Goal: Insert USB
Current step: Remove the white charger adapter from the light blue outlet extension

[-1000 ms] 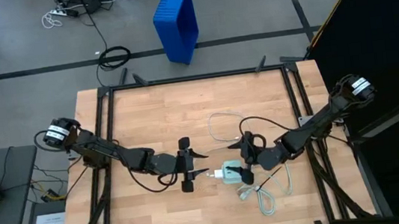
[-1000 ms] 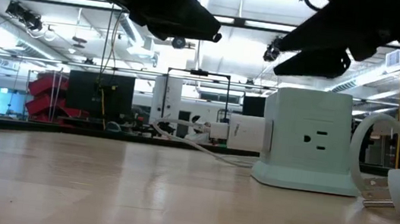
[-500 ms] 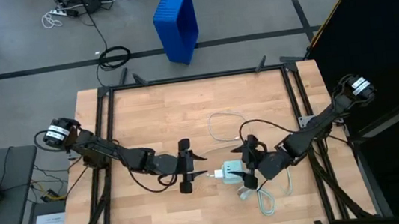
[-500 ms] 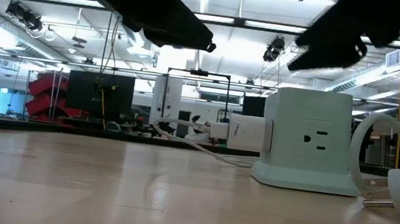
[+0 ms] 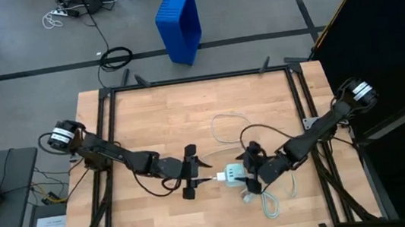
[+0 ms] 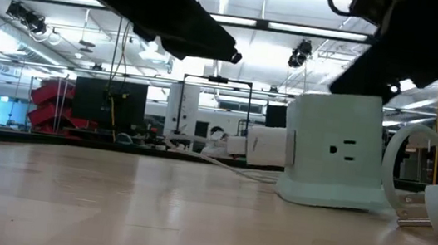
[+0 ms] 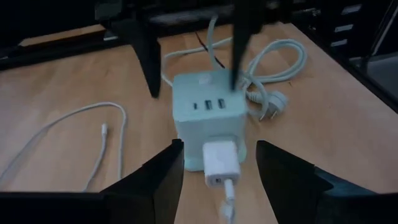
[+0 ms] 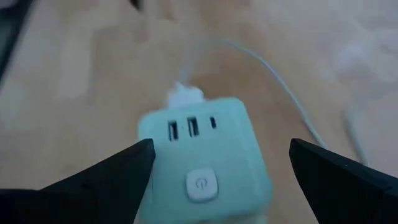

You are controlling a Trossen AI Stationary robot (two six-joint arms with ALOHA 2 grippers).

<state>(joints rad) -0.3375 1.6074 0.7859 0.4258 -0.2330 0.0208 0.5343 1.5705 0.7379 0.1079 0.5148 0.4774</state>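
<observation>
The pale green charger block (image 5: 232, 174) stands on the wooden table, and a white adapter (image 7: 219, 163) is plugged into its left side. The USB cable (image 5: 223, 123) lies slack on the boards, its small plug end (image 7: 104, 129) loose on the table beside the block. My left gripper (image 5: 200, 172) is open just left of the adapter, with a finger (image 7: 158, 174) on either side of it and apart from it. My right gripper (image 5: 244, 171) is open over the block (image 8: 199, 162) and straddles it from the right. My right gripper comes slanting down from the table's right side. One of its fingers (image 7: 238, 50) reaches the near top edge of the block. I cannot tell whether it touches. The block rests on the table.
A thicker bundled white cord with a grey plug (image 5: 270, 201) lies near the block's right, toward the near edge. Black frame rails (image 5: 110, 139) run along the table's sides. A blue bin (image 5: 179, 23) stands on the floor beyond the far edge.
My right gripper has sunk and moved toward the table's near edge, tipping further down until its fingers straddle the block. In the low view the block has tipped slightly.
</observation>
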